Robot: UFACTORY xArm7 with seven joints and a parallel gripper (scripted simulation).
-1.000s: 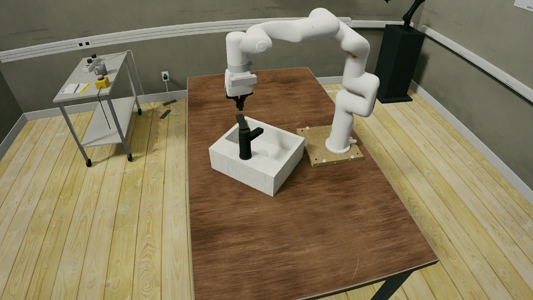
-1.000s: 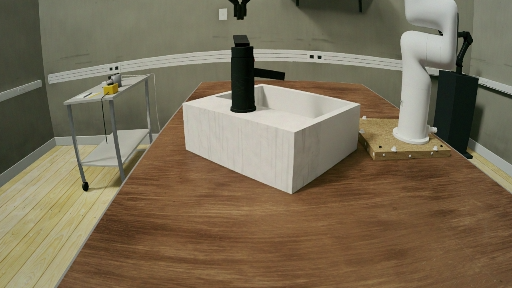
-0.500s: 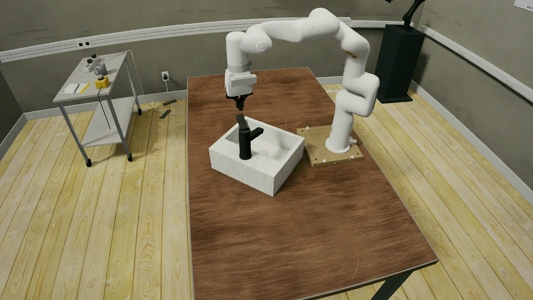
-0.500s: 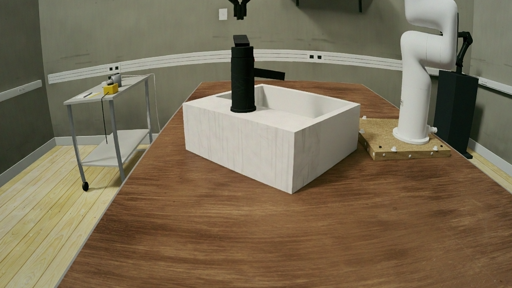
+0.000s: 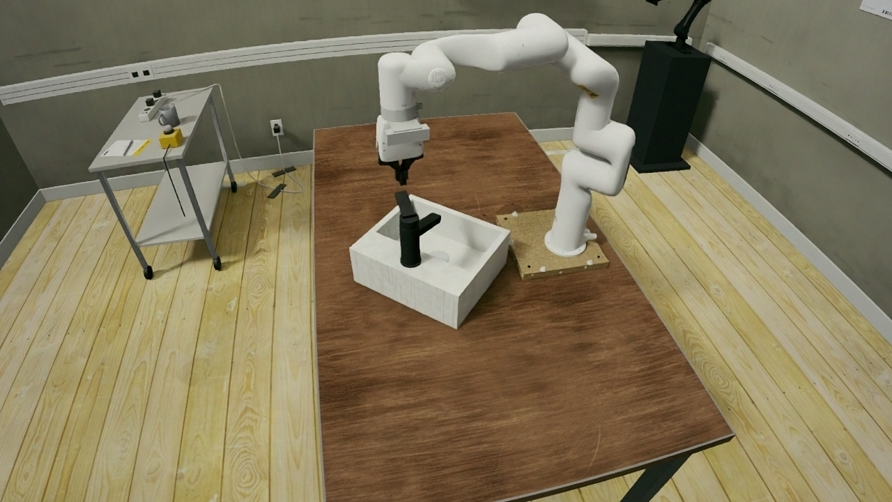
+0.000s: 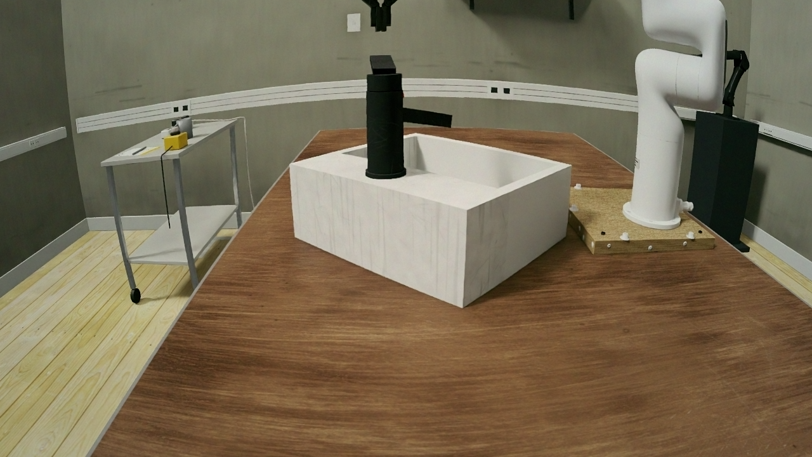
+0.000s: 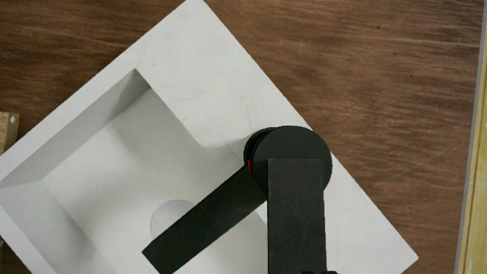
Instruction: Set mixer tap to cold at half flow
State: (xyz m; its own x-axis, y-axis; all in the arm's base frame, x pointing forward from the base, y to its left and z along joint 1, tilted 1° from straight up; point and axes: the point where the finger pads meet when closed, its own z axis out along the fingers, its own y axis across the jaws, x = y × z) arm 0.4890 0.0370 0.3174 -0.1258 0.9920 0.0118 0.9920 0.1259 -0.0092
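A black mixer tap (image 5: 410, 237) stands on the rim of a white basin (image 5: 431, 258) on the brown table. Its flat lever (image 5: 404, 203) sits on top, raised and pointing at an angle to the spout (image 5: 428, 222). In the wrist view the lever (image 7: 296, 213) runs down the frame and the spout (image 7: 205, 224) reaches over the basin's drain. A red mark (image 7: 249, 166) shows on the tap body beside the lever; no blue dot is visible. My gripper (image 5: 401, 174) hangs shut and empty above the lever's free end, clear of it. It also shows at the top of the exterior view (image 6: 380, 16).
The arm's base stands on a chipboard plate (image 5: 552, 246) right of the basin. A grey cart (image 5: 163, 174) with small items stands on the floor to the left. A black pedestal (image 5: 664, 106) stands at the back right.
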